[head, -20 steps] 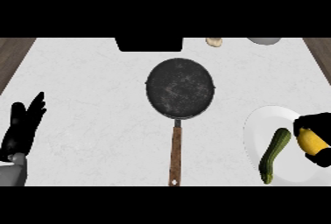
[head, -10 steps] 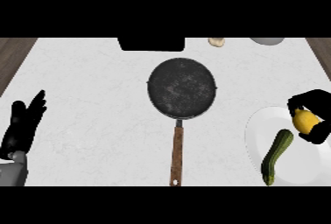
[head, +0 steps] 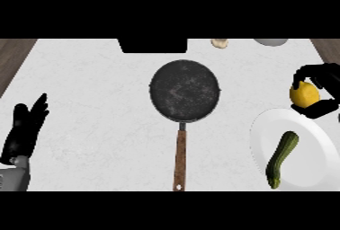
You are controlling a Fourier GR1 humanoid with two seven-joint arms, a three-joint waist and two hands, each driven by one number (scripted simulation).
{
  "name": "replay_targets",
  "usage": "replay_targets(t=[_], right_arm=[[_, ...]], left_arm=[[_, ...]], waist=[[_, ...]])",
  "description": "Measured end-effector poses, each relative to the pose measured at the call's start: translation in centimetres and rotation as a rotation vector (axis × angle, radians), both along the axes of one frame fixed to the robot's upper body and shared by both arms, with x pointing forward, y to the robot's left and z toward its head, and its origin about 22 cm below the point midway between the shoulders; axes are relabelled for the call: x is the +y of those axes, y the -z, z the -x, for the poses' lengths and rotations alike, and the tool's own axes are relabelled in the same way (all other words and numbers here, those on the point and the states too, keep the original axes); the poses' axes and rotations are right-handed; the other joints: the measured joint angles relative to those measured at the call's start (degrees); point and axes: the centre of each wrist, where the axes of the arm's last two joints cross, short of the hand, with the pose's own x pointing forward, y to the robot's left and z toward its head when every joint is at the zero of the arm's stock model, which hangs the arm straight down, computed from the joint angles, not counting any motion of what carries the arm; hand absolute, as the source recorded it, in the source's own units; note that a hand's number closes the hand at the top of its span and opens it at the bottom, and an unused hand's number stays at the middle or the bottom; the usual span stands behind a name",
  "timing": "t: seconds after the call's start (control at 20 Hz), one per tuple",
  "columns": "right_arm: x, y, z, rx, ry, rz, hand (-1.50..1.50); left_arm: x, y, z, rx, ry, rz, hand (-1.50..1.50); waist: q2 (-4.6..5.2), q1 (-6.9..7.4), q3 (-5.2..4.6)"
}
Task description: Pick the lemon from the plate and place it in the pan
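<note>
1. Right hand [head: 320,90], at the right edge, is curled round the lemon [head: 304,95], just beyond the plate's [head: 306,148] far rim.
2. A zucchini [head: 280,158] lies on the plate.
3. The pan [head: 185,90] sits mid-counter, handle toward the near side.
4. Left hand [head: 25,128] rests at the left, fingers straight.

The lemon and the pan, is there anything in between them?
No. In the head view, only bare counter lies between the lemon, held in the right hand, and the pan.
</note>
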Motion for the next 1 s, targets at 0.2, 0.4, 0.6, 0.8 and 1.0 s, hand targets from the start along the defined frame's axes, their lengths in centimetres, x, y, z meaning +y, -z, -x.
replay_targets(t=[0.2, 0.4, 0.6, 0.8, 1.0], right_arm=[[2.3, -1.4, -0.7, -0.059, -0.049, -0.09, 1.5], [5.5, -2.5, -1.7, -0.065, -0.072, -0.156, 1.5], [8.8, -3.2, -2.8, -0.035, -0.079, -0.221, 1.5], [13.9, -2.5, -4.2, 0.011, -0.065, -0.288, 1.5], [17.9, -2.3, -6.1, 0.064, -0.056, -0.33, 1.5]], left_arm=[[0.4, -0.1, 0.2, 0.003, -0.001, 0.0, 0.0], [-0.3, 0.3, 0.2, -0.002, 0.003, -0.003, 0.0], [0.1, 0.3, -0.3, 0.006, 0.005, -0.003, 0.0], [-0.7, -0.4, -0.6, 0.001, 0.008, -0.005, 0.0], [-0.8, -0.3, -0.7, -0.004, 0.016, -0.005, 0.0]], waist=[[-0.02, -0.06, -0.04], [0.02, 0.06, -0.04], [0.1, 0.16, -0.06], [0.17, 0.64, -0.03], [0.37, 1.05, -0.03]])
